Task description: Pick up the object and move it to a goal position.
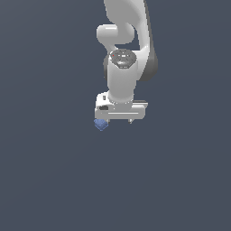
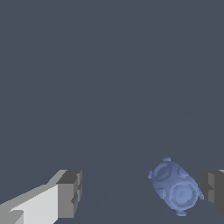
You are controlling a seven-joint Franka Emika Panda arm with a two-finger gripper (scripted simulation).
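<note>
The object is a small blue cube with round raised marks on its faces. In the exterior view it sits just under the left end of my white gripper. In the wrist view the cube lies tilted between the two dark fingertips, close to one fingertip and far from the other. My gripper is open and wide, and the jaws stand above the cube and off to one side. I see no contact with it. No goal marker shows.
The ground is a plain dark grey-blue surface all around. The white arm rises above the gripper toward the top of the exterior view.
</note>
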